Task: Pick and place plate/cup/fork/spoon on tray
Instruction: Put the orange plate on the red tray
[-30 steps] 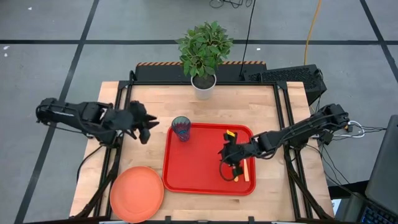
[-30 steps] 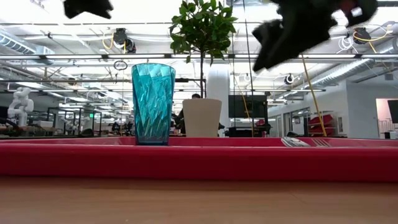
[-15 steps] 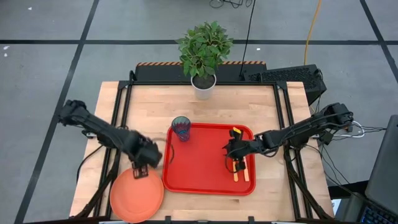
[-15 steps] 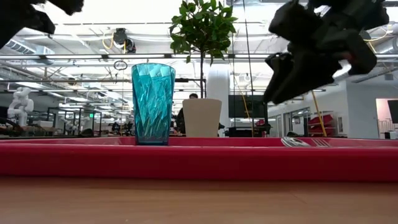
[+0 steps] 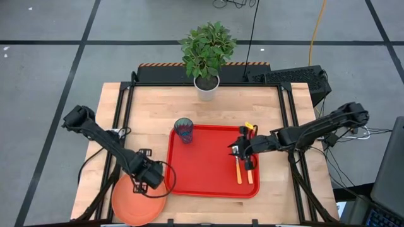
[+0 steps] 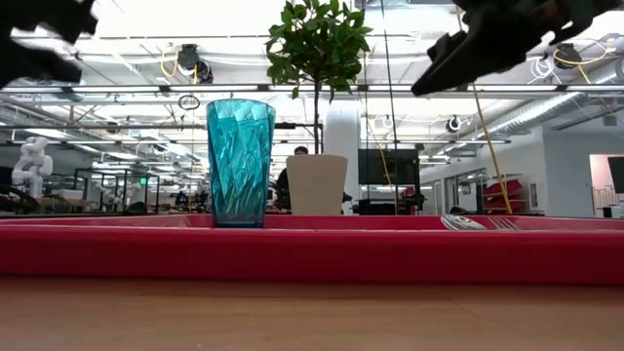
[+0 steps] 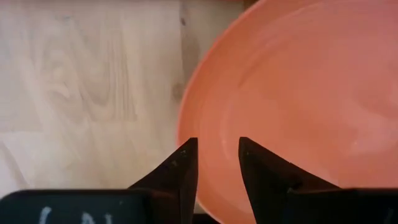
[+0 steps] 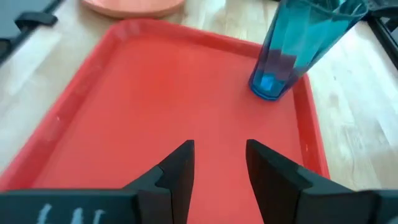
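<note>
Left arm now over plate [image 5: 134, 203], cup [image 5: 184, 130] on tray [image 5: 205, 170]

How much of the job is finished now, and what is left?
Done: the cup, fork and spoon are on the tray. In hand: the left gripper is open above the rim of the plate, which lies on the table beside the tray. The right gripper is open and empty over the tray. Left: grasp the plate and set it on the tray.

floor: grey, dark lines [image 5: 50, 75] | table: light wood [image 5: 151, 107] | ceiling: bright, piped [image 6: 127, 88]
</note>
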You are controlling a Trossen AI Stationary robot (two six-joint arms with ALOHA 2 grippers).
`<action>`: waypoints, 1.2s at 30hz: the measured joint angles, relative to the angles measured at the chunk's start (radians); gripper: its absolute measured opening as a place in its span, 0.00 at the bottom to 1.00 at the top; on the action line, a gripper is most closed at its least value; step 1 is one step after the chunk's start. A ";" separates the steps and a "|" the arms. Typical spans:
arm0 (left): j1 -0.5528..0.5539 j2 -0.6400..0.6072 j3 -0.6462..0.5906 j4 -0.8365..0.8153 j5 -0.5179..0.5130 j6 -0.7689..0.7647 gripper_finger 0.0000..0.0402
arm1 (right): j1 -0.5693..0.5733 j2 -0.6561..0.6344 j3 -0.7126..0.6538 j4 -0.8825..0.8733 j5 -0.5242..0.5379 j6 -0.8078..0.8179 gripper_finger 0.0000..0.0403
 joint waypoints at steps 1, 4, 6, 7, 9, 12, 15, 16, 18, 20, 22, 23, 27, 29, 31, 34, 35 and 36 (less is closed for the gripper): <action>-0.001 0.000 -0.024 0.016 0.000 0.002 0.30 | 0.004 -0.010 0.000 -0.005 0.000 0.003 0.33; 0.000 0.000 -0.083 0.043 0.001 0.003 0.30 | 0.020 -0.030 0.000 0.000 0.000 -0.006 0.33; 0.001 0.000 -0.117 0.062 -0.004 0.010 0.30 | 0.028 -0.041 0.000 0.003 -0.001 -0.008 0.33; 0.001 0.000 -0.132 0.072 -0.004 0.016 0.30 | 0.030 -0.042 0.000 0.004 0.000 -0.008 0.33; 0.001 -0.002 -0.157 0.090 -0.004 0.026 0.30 | 0.031 -0.042 0.000 0.004 0.000 -0.007 0.33; 0.011 -0.002 -0.180 0.094 -0.005 0.048 0.30 | 0.030 -0.042 0.000 0.003 0.001 -0.007 0.33; 0.025 -0.004 -0.195 0.101 -0.018 0.060 0.30 | 0.030 -0.042 0.000 0.003 0.001 -0.016 0.33; 0.029 -0.004 -0.203 0.106 -0.020 0.066 0.30 | 0.028 -0.042 0.000 0.004 0.001 -0.019 0.33; 0.037 -0.004 -0.222 0.137 -0.019 0.074 0.30 | 0.028 -0.042 0.000 0.007 0.002 -0.021 0.33; 0.046 -0.004 -0.241 0.161 -0.002 0.081 0.30 | 0.028 -0.042 0.000 0.006 0.003 -0.021 0.33; 0.053 -0.004 -0.253 0.182 0.013 0.085 0.30 | 0.028 -0.042 0.000 0.004 0.002 -0.021 0.33; 0.057 -0.004 -0.254 0.189 0.014 0.085 0.30 | 0.028 -0.042 0.000 0.003 0.003 -0.022 0.33; 0.087 -0.005 -0.255 0.183 0.052 0.042 0.23 | 0.027 -0.041 0.000 0.003 0.004 -0.038 0.33; 0.104 -0.005 -0.255 0.183 0.090 0.036 0.13 | 0.027 -0.041 0.000 0.004 0.007 -0.045 0.33; 0.114 -0.006 -0.254 0.180 0.122 0.043 0.04 | 0.027 -0.041 0.000 0.004 0.008 -0.045 0.33; 0.117 -0.006 -0.255 0.179 0.131 0.048 0.03 | 0.027 -0.041 0.000 0.004 0.008 -0.045 0.33; 0.117 -0.006 -0.254 0.178 0.137 0.050 0.03 | 0.027 -0.041 0.000 0.004 0.007 -0.045 0.33; 0.117 -0.006 -0.254 0.177 0.144 0.055 0.02 | 0.027 -0.041 0.000 0.002 0.008 -0.045 0.33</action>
